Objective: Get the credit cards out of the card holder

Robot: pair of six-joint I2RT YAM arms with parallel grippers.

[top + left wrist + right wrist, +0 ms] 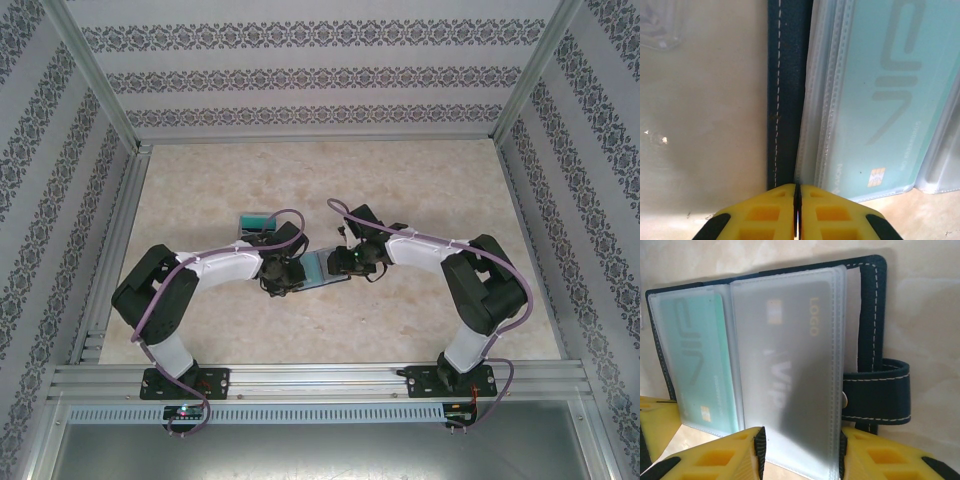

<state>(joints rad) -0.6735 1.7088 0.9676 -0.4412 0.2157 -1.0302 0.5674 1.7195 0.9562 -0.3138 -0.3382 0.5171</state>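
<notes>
Navy card holder [872,315] sleeve btwn right gripper [801,437] jaws.

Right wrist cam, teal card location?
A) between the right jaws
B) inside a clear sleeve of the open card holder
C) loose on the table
B: the teal card lies inside a clear sleeve of the open card holder, beside the grey card.
</notes>
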